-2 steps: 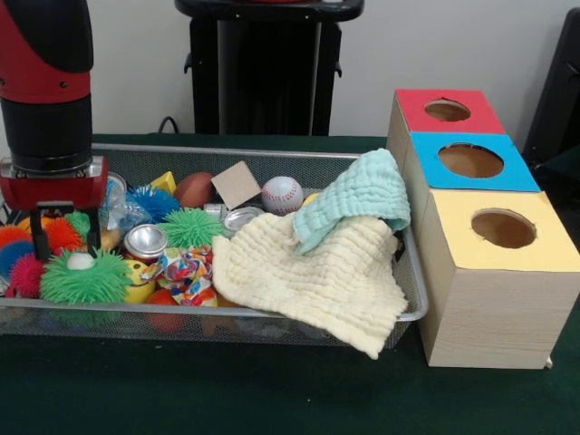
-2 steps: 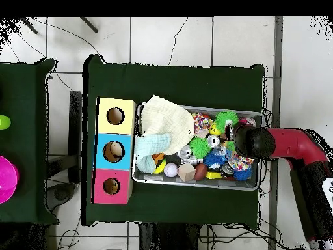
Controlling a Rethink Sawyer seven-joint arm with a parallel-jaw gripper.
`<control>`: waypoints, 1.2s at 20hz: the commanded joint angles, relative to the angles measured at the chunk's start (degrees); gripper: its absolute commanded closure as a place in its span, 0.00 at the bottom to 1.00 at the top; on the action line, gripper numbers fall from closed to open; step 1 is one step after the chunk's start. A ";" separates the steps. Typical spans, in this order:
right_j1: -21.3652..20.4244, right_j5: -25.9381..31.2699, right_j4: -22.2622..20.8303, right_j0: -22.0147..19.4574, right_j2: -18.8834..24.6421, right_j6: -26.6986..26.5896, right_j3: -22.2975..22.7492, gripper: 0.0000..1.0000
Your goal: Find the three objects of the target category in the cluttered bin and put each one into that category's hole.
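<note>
My gripper (image 1: 65, 237) hangs over the left end of the wire bin (image 1: 412, 313), open, its two black fingers (image 1: 37, 237) straddling an orange spiky ball (image 1: 62, 234) without closing on it. Below it lies a green spiky ball (image 1: 86, 279) with a white tip. In the overhead view the arm (image 2: 260, 142) covers the bin's right end and hides the fingers. Beside the bin stands the wooden box with a red hole (image 1: 447, 110), a blue hole (image 1: 470, 160) and a yellow hole (image 1: 503, 228).
A yellow cloth (image 1: 313, 281) and a mint cloth (image 1: 362, 195) drape over the bin's right half and rim. A baseball (image 1: 282, 194), a wooden block (image 1: 236, 184), a brown ball (image 1: 194, 189), cans (image 1: 145, 242), and blue (image 1: 152, 201) and green (image 1: 190, 227) spiky balls crowd the bin.
</note>
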 commanded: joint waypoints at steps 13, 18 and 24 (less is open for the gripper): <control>5.30 -4.34 -5.17 -0.63 -1.48 -11.60 0.61 0.00; 5.01 -4.00 -4.00 -0.59 -1.35 -11.04 1.33 1.00; 4.84 -4.07 -3.46 -0.46 -2.21 -9.11 2.65 1.00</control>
